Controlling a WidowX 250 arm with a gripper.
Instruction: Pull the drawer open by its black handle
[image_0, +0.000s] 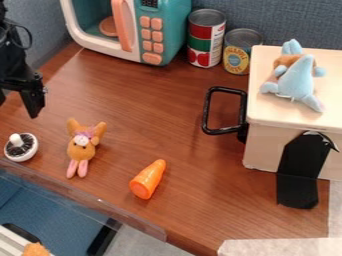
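At the left edge, the black gripper (17, 102) hangs above the wooden table with its fingers apart and nothing between them. Below it lies a round white object (21, 147) with a dark inside and a white knob. A small orange plush toy (81, 147) with pink legs is on the table to the gripper's lower right. Farther right lies an orange toy carrot (147, 179), its narrow end toward the back. A light blue plush toy (296, 79) with a brown part rests on top of a cream box (267, 142).
A teal and white toy microwave (168, 31) stands at the back left, beside a taller can (206, 42) and a shorter can (238, 57). The box's black handle (208, 112) juts left over the table (133, 100). A black flap (300, 172) hangs on the box front.
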